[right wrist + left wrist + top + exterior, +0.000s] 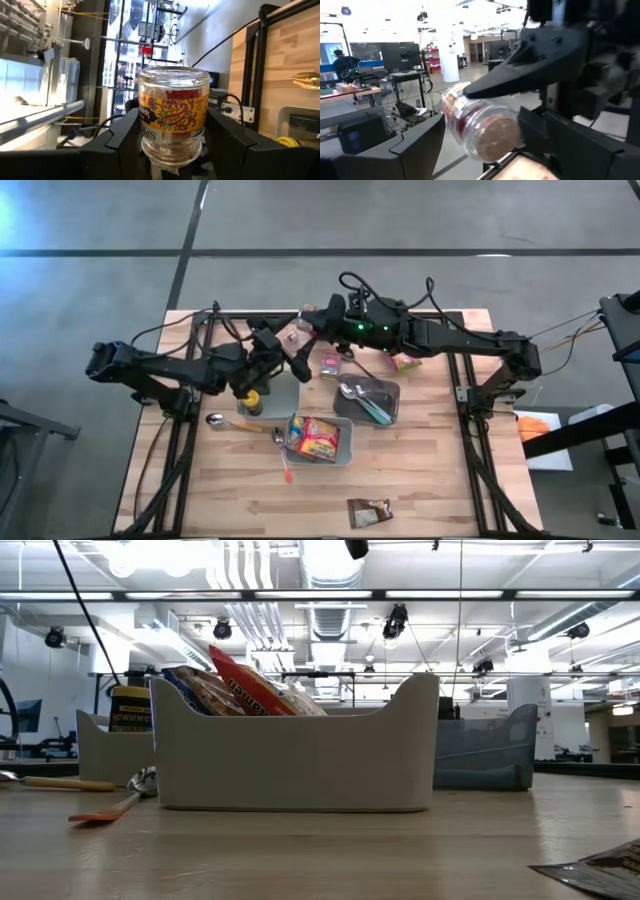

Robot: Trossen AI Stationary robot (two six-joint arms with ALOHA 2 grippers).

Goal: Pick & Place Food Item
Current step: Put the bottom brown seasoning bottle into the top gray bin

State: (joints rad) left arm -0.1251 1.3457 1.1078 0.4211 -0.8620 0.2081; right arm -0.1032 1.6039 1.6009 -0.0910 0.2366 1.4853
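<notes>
I hold the jar [173,116] in my right gripper [172,150], raised over the table's [430,480] far edge, jaws clamped on it. My left gripper [485,145] gapes around its base; I'd close squarely before releasing.

The wooden desk [430,480] carries three trays near its centre. The light tray [338,448] holds a snack packet [315,437]. The dark tray [378,402] holds spoons [362,400]. An orange-handled utensil [284,465] lies beside the light tray. A dark sachet [368,513] lies near the front edge.
</notes>
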